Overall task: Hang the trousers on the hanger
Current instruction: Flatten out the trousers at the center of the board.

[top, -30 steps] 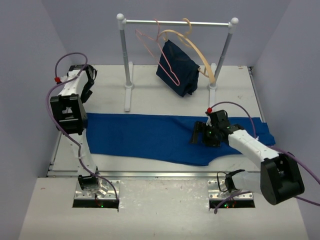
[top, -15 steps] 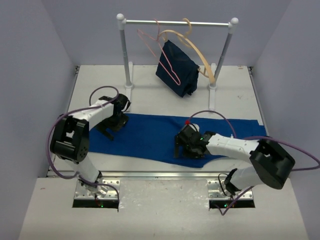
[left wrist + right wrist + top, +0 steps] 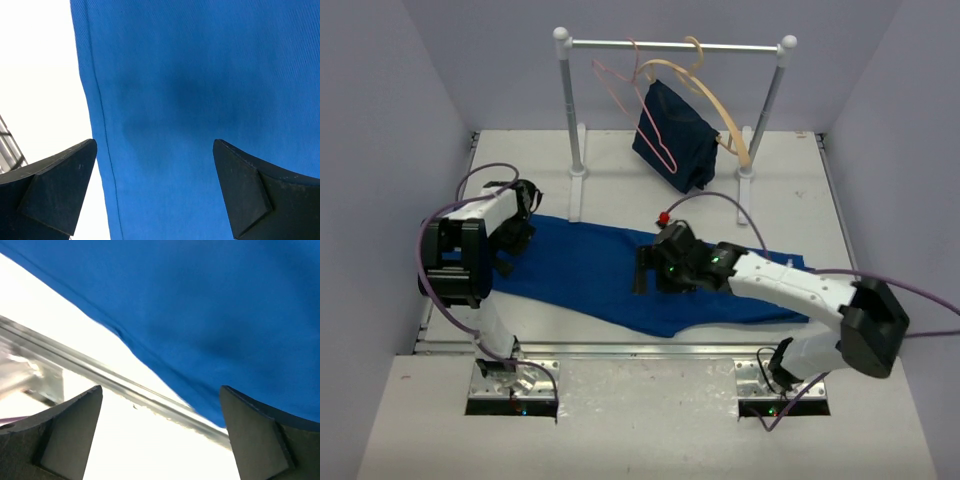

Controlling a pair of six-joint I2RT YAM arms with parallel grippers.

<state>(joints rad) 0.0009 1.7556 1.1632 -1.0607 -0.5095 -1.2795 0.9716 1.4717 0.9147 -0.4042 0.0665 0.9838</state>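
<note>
My left hand [image 3: 154,150] and right hand [image 3: 161,390], both wide open and empty, hover over the trousers [image 3: 580,270] lying flat mid-frame on the desk [image 3: 620,205], ready to gather them for the hanger [image 3: 619,95] at top centre.

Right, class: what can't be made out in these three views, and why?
Top view: the right arm hides the trousers under the right tool.
Left wrist view: frame edges crop the trousers; only fingertips of the left tool show.
Right wrist view: the table's metal rail is blurred.
</note>
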